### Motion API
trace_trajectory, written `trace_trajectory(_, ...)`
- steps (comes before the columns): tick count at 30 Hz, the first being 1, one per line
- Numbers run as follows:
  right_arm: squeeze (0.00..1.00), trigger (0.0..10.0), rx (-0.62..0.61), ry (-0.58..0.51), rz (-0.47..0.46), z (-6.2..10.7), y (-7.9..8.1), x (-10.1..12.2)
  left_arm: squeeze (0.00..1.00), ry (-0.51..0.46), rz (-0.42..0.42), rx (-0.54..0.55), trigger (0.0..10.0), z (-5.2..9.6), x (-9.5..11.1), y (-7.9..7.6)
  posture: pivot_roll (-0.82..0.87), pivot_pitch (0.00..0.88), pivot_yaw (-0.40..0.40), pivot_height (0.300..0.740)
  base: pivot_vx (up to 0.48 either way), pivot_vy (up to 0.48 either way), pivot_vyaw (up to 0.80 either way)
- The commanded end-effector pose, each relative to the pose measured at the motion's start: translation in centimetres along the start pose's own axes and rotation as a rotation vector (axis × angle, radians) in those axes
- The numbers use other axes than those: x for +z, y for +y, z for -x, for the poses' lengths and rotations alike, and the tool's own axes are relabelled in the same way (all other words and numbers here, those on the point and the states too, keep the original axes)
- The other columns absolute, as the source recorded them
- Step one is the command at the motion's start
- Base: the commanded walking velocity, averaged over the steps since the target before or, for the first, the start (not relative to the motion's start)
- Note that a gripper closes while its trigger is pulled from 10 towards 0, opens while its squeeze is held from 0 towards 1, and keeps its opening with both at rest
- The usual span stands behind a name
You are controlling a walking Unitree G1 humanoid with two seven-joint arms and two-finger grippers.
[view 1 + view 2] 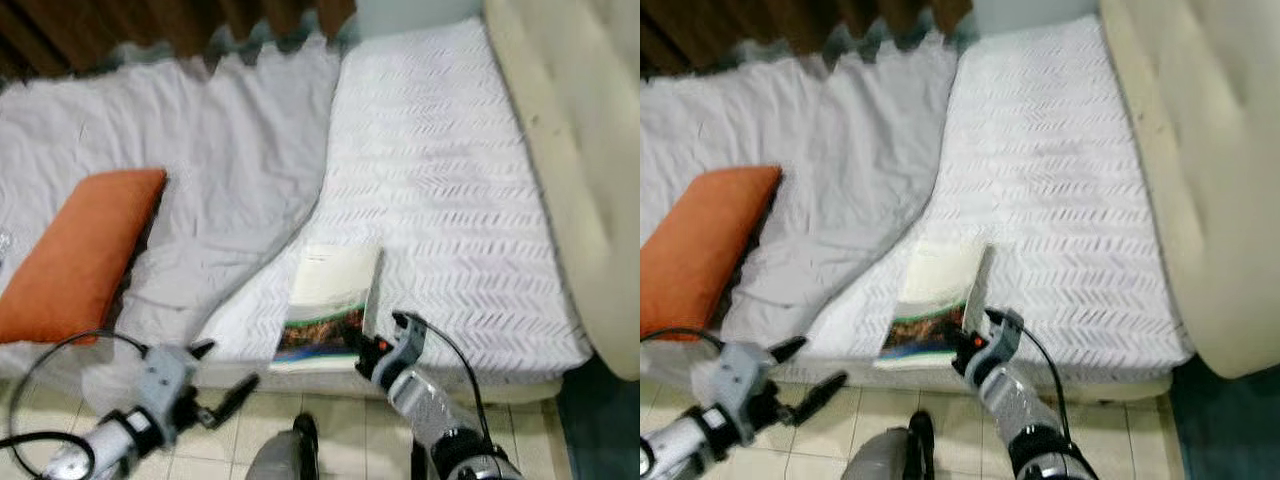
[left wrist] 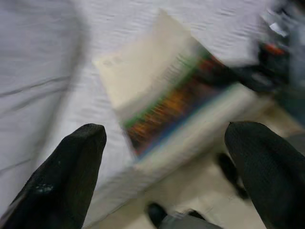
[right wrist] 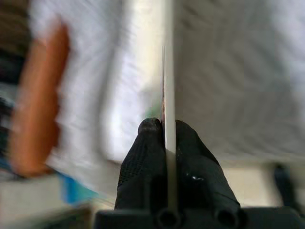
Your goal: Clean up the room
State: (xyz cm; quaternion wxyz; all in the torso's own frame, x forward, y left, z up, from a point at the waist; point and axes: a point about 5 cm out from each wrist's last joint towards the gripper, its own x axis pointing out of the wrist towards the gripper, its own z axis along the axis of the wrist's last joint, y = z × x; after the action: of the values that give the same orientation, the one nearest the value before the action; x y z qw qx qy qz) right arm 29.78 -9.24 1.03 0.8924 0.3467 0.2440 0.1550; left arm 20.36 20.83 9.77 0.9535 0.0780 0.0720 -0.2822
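Note:
A closed book with a pale cover and a colourful picture lies at the near edge of the white mattress. My right gripper is shut on its side edge; the right wrist view shows both black fingers pinching the book. My left gripper is open, high over the tiled floor, left of the book. In the left wrist view the book lies ahead between the spread fingers.
An orange pillow lies on the rumpled grey blanket at the left. A cream padded headboard runs along the right. Dark curtains hang behind. Tiled floor lies below the bed's edge.

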Motion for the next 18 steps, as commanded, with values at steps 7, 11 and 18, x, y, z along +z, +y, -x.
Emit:
trace_trajectory(7,0.00,0.0,-0.163,-0.054,0.244,0.1,-1.6,2.5,0.00,-0.083,0.074,0.086,10.0,-2.4,-2.3,-2.1,0.11,0.613,0.118,0.740,0.000,0.000,0.00)
trace_trajectory(11,0.00,0.0,-0.220,-0.136,0.256,0.2,-2.0,4.6,0.00,-0.098,0.117,0.113,10.0,-3.9,-3.3,-3.3,0.09,0.617,0.100,0.740,0.000,0.000,0.00)
trace_trajectory(18,0.00,0.0,-0.294,-0.197,0.178,0.2,-2.4,6.3,0.00,-0.153,0.195,0.109,10.0,-3.7,-3.0,-4.6,0.11,0.612,0.109,0.740,0.000,0.000,0.00)
